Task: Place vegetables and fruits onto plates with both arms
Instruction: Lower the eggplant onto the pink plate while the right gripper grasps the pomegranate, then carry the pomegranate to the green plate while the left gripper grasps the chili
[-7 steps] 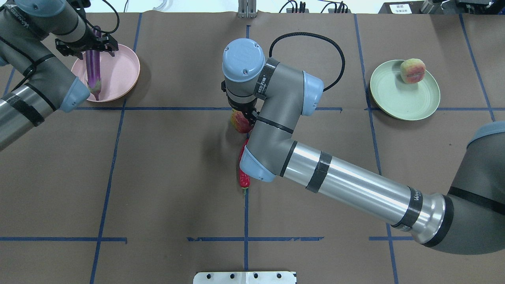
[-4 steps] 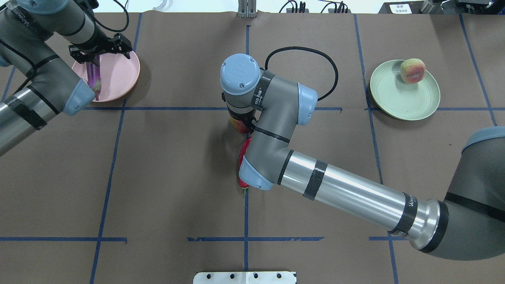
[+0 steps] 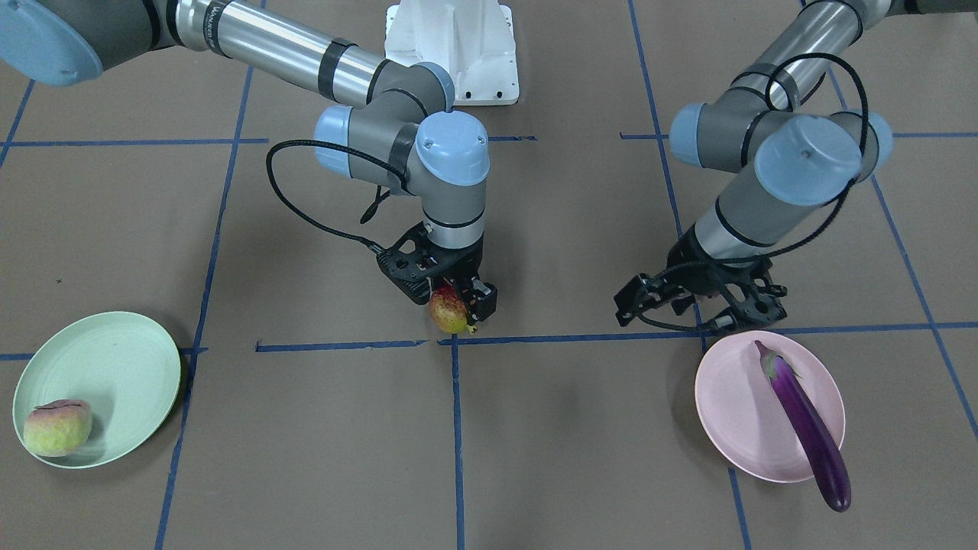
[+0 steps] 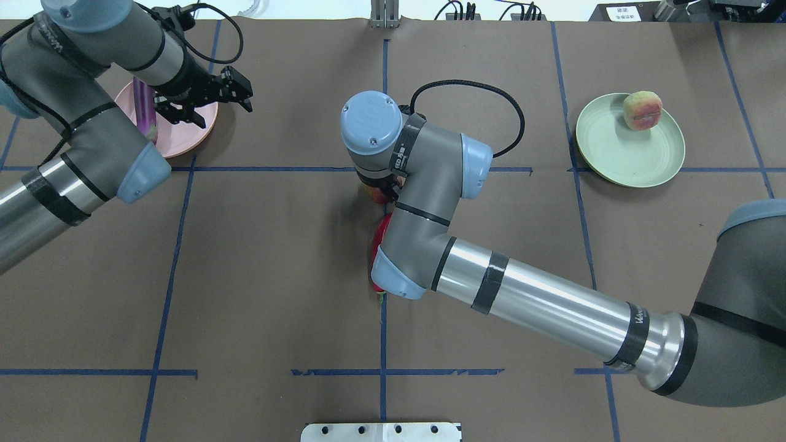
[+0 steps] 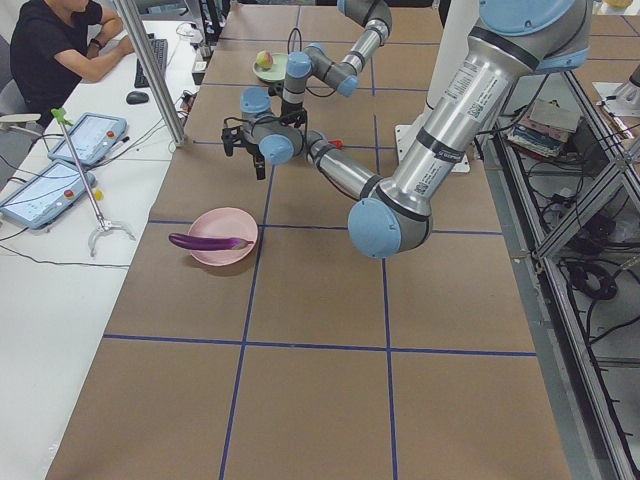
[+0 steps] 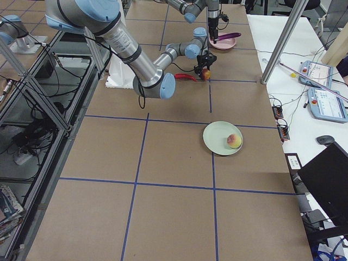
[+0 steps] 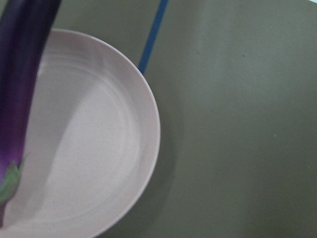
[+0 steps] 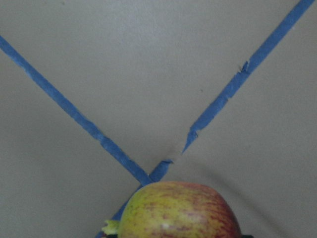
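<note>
The right black two-finger gripper (image 3: 451, 296) points straight down at the middle of the table, its jaws clamped on the red-and-yellow-green round pomegranate-like fruit (image 3: 448, 309). The fruit sits over a crossing of blue tape lines (image 4: 178, 245); whether it touches the paper I cannot tell. Taking the overhead view as the clock face, with 12 o'clock away from the robot, the thin curved glossy red chili pepper (image 4: 375, 239) lies just at 6 o'clock of that fruit, largely hidden beneath the right grey-and-silver arm (image 4: 540, 307).

The left black two-finger gripper (image 3: 699, 309) has its jaws spread wide and holds nothing. It hangs above the rim of the round shallow pale pink plate (image 3: 733, 412), which stands at 10 o'clock of the table's middle. One long slender glossy purple eggplant (image 3: 806, 424) lies across this plate, cap end toward 6 o'clock and inside the rim, rounded tip overhanging the rim at 12 o'clock. The left grey-and-silver arm (image 4: 80, 141) reaches in from 9 o'clock.

The round shallow pale mint green plate (image 4: 614, 159) stands at 2 o'clock, well apart from both grippers. One pale green-yellow, pink-blushed peach-like fruit (image 4: 642, 110) rests on it near the 1 o'clock rim.

The count: two arms, two grippers, two plates, two fruits, two vegetables, all on the brown paper-covered table (image 4: 276, 294).
</note>
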`<state>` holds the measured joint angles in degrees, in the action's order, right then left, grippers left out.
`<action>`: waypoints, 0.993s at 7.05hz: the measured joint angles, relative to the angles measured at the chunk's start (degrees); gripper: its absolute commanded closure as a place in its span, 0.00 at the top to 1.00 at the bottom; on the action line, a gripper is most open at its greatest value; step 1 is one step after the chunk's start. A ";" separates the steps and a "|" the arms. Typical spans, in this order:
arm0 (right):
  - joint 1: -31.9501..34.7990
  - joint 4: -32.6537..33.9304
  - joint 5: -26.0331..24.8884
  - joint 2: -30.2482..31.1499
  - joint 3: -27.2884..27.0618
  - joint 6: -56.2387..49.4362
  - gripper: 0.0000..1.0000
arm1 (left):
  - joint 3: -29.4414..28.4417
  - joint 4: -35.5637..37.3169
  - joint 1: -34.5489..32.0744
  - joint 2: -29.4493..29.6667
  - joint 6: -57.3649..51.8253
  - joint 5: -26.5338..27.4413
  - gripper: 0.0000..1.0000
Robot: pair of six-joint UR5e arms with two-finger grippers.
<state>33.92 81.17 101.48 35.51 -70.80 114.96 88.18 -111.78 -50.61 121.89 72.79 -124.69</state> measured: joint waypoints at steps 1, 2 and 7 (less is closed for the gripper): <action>2.88 0.01 1.92 2.88 -2.82 -3.71 0.00 | 2.80 0.01 2.53 -0.70 0.45 -0.10 1.00; 5.82 -0.06 3.04 6.11 -4.92 -8.72 0.00 | 4.45 0.05 5.67 -0.47 0.52 0.22 1.00; 20.62 -0.36 7.58 20.47 -6.36 -41.71 0.00 | 0.28 5.74 19.30 10.65 -2.57 12.59 0.96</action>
<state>54.54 80.81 109.06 55.98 -77.16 73.25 88.45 -106.05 -31.31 132.54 70.22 -112.10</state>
